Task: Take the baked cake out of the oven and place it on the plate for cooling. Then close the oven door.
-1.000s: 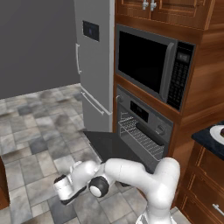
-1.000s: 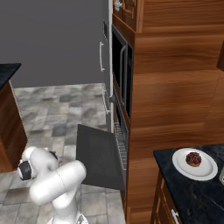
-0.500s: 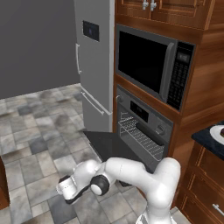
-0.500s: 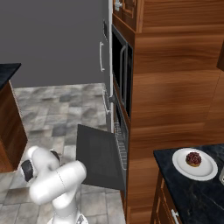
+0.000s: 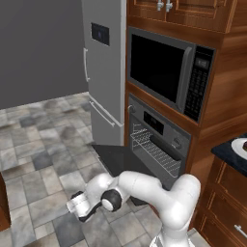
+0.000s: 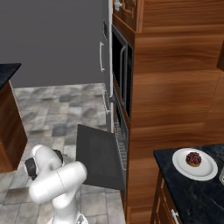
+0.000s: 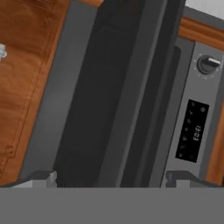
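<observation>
We see the oven door lying dropped open, jutting flat over the tiled floor and blocking the way straight in front of the oven. Our gripper hangs low beside the door's outer edge, with open floor to its left. The fridge closes off the far side.
</observation>
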Available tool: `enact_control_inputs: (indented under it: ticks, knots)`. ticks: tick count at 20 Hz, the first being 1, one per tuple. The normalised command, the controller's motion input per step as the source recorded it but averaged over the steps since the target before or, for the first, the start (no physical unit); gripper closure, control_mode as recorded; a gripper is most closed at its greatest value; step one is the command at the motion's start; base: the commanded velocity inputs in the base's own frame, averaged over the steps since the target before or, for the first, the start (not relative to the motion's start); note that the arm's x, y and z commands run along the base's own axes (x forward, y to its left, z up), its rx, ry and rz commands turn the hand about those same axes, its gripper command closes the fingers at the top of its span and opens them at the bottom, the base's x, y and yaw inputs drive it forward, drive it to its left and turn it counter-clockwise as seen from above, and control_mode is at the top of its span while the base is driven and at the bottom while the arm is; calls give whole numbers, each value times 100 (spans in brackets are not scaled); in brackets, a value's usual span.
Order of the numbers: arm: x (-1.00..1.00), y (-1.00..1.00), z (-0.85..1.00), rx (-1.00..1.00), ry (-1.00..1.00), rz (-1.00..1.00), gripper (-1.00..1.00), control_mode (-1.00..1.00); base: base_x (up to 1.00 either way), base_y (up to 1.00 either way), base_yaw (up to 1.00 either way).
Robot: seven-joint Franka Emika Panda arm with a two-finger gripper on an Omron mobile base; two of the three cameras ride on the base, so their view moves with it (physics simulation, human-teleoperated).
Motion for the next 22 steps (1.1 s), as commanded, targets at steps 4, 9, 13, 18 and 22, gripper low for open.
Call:
enact_control_inputs:
  ticks: [4, 9, 13, 18, 22]
  knots:
    - [37, 0, -46, 0, 0, -1, -100, -100, 0, 0, 0]
    - [32, 0, -41, 0, 0, -2, -100, -100, 0, 0, 0]
    - [27, 0, -35, -5, 0, -4, -100, -100, 0, 0, 0]
    - [25, -1, -30, -10, 0, -6, -100, -100, 0, 0, 0]
    - [23, -7, -28, -11, 0, -6, -100, -100, 0, 0, 0]
